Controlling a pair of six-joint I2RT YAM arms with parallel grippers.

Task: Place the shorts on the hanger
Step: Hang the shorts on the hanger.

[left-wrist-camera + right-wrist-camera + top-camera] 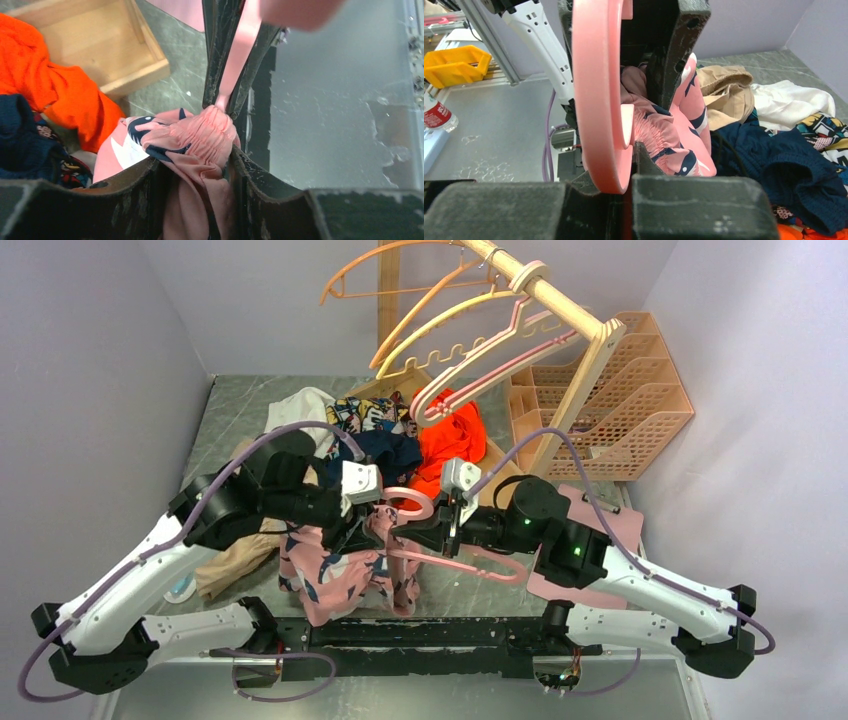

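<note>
The left gripper pinches the gathered waistband of the pink whale-print fabric shorts above the worktop. The right gripper clamps the pink plastic hanger at their 3 o'clock. The bunched waistband may slip off the hanger arm. Heaped clothes crowd 12 o'clock; 6 o'clock looks freer.

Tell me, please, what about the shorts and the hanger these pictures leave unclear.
- Top view: where the shorts meet the hanger, the left gripper and right gripper cover the join.
- Left wrist view: the hanger's top is blurred and cut by the edge.
- Right wrist view: the hanger's arms fall outside the frame; only a curved part shows.
- Whether fabric is over a hanger arm: unclear.
</note>
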